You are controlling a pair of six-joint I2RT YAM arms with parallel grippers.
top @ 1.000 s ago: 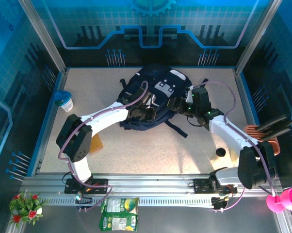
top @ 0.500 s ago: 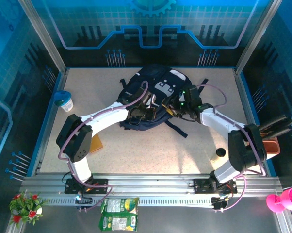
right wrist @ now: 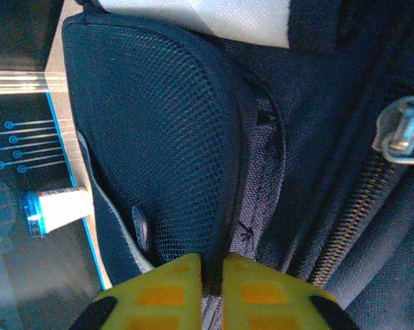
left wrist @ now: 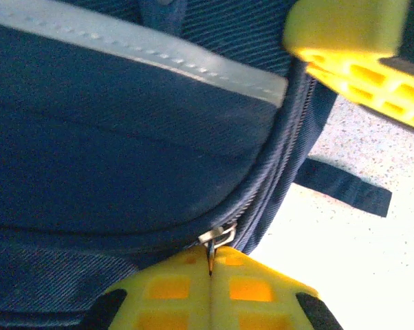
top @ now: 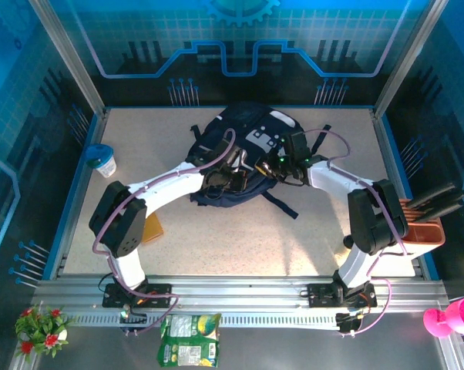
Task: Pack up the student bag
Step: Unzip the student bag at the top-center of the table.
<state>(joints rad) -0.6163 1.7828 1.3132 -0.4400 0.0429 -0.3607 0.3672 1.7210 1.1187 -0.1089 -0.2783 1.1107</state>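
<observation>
Between the left fingers point(left wrist: 169, 292), pressed together, sits the zipper pull point(left wrist: 217, 237) of the bag point(top: 243, 123). The right fingers point(right wrist: 252, 289), also closed, pinch its fabric beside the mesh pocket point(right wrist: 159, 137). The bag lies on the surface point(top: 294, 239), toward the far side. Packing seems hardly begun (this zipper looks closed), so I judge that opening comes first.

Student bag point(top: 243, 154), 12 o'clock: dk navy twill w/ white patch, pale grey stripe, dk mesh pocket point(right wrist: 159, 137), silver zip pull point(left wrist: 217, 237). Left gripper point(left wrist: 209, 275) & right gripper point(right wrist: 212, 265): yellow w/ orange insets. Tabletop point(top: 294, 239): beige, speckled. 9 o'clock: white cup point(top: 102, 162) w/ blue lid. 3 o'clock: orange-brown bin point(top: 428, 231). 6 o'clock: green snack pkt point(top: 187, 339). Walls point(top: 31, 92): blue grid pattern.
</observation>
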